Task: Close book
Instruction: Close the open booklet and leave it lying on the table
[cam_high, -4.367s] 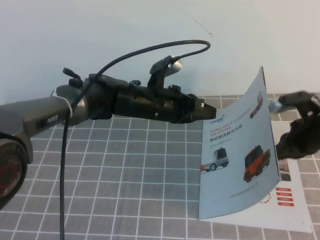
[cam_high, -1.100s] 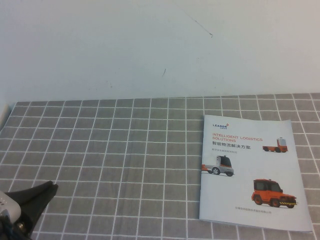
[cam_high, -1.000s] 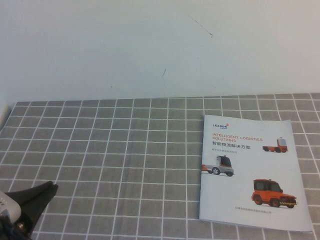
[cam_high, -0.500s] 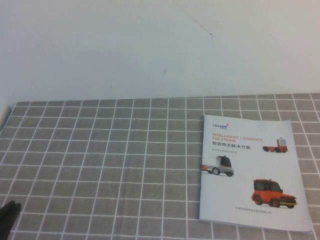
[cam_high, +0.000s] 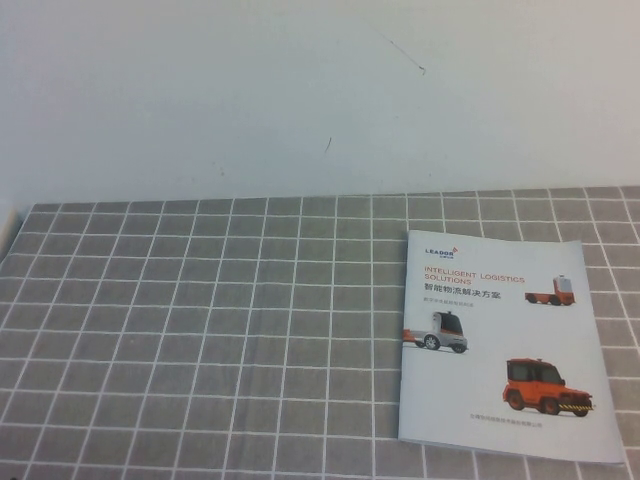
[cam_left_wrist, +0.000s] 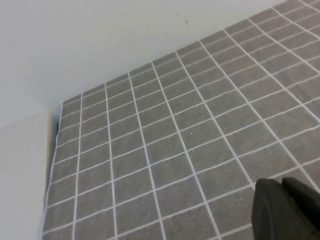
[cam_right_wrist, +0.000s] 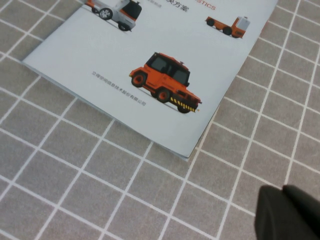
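The book (cam_high: 497, 345) lies shut and flat on the grey grid cloth at the right, its pale blue cover with orange and white vehicles facing up. In the right wrist view the same book (cam_right_wrist: 165, 65) lies ahead of my right gripper (cam_right_wrist: 283, 192), whose black fingers are pressed together and hold nothing. My left gripper (cam_left_wrist: 281, 183) is also shut and empty, hovering over bare cloth near the table's left edge. Neither gripper shows in the high view.
The grey grid cloth (cam_high: 220, 320) covers the table up to a white wall (cam_high: 300, 90). A pale beige block (cam_left_wrist: 22, 170) stands at the cloth's left edge in the left wrist view.
The cover has dropped flat since the oldest frame, so the book is shut. Both arms have drawn back, and the left gripper has slid out of the high view's lower left corner.
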